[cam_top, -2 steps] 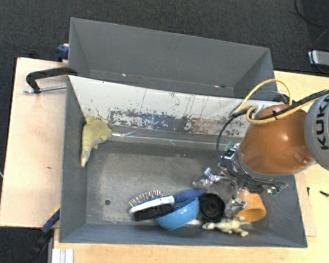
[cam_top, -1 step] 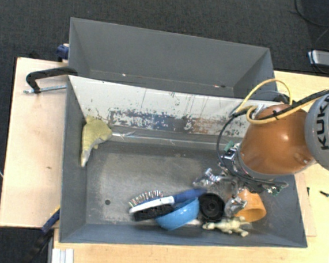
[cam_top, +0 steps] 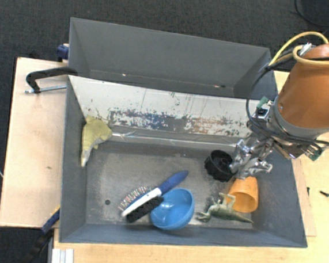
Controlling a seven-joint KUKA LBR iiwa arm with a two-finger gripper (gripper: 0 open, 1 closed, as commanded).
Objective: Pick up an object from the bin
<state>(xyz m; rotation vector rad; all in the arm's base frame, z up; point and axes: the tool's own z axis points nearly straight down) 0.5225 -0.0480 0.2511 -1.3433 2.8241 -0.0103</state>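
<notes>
My gripper (cam_top: 251,163) hangs at the right side of the bin, its metal fingers just above an orange cup (cam_top: 245,193) that lies on its side. A black round cup (cam_top: 218,164) sits directly left of the fingers. Below the orange cup lies a green toy lizard-like figure (cam_top: 224,212). Nothing shows between the fingers, and the gap between them is hard to read.
A blue bowl (cam_top: 173,209) sits at the front middle, with a blue-handled brush (cam_top: 149,198) with black bristles resting against it. A yellowish-green cloth (cam_top: 92,137) lies in the far left corner. The bin floor between cloth and brush is bare.
</notes>
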